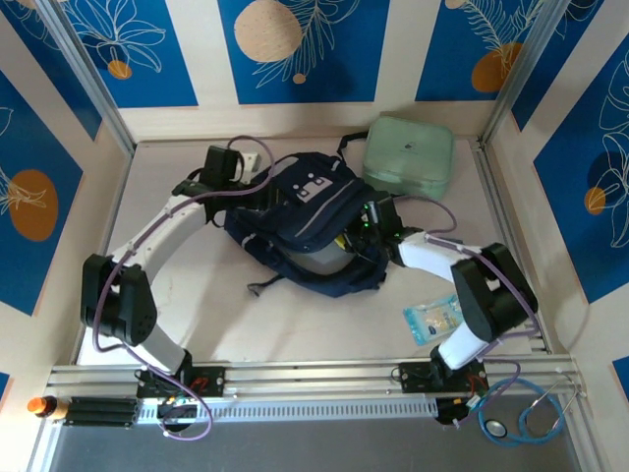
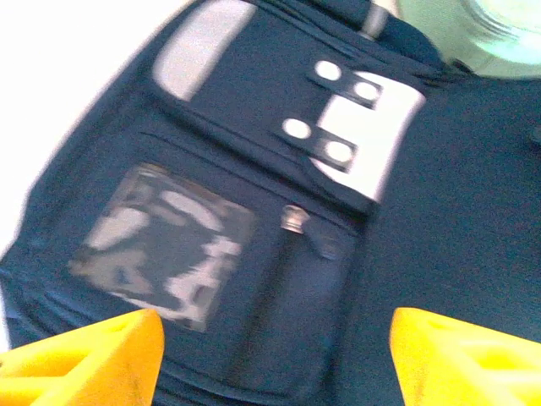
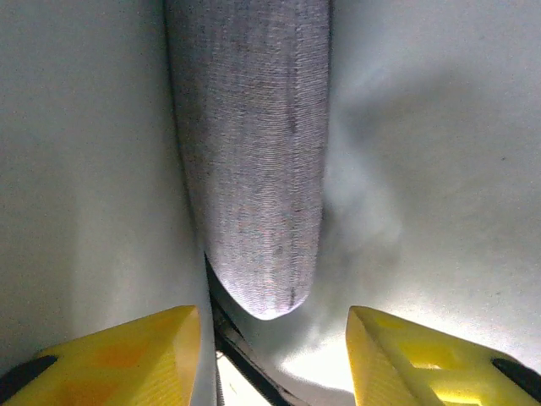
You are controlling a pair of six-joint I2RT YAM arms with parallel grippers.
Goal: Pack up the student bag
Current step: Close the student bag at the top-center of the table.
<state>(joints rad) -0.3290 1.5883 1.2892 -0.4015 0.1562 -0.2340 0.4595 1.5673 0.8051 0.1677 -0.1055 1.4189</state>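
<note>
At the far left, the left gripper (image 1: 224, 165) hangs over the upper left corner of the student bag (image 1: 295, 211), its yellow fingers (image 2: 93, 355) spread wide apart with nothing between them. Straight below this gripper, in the left wrist view, lies the bag's navy front. A clear window pocket (image 2: 165, 245) sits ahead of the left finger and a metal zip pull (image 2: 293, 220) ahead of the gap. Farther out is a white patch (image 2: 380, 139) crossed by two dark tabs with pale snaps. The bag lies flat on the worktop (image 1: 295, 324) between the two grippers, with its open mouth turned toward the right arm. The right gripper (image 1: 369, 224) is pushed into that mouth. Its fingers (image 3: 127, 355) stand apart and clamp nothing. Just ahead of the gap between them, a rounded tongue of grey woven fabric (image 3: 254, 152) hangs down, with pale lining (image 3: 423, 169) on either side; whether it touches either finger cannot be told. Beyond the right gripper and to its right, a mint-green zip case (image 1: 408, 157) rests against the bag's far right corner. Behind the right gripper, toward the arm's base, a small blue and clear packet (image 1: 432, 320) lies flat on the worktop, apart from the bag.
</note>
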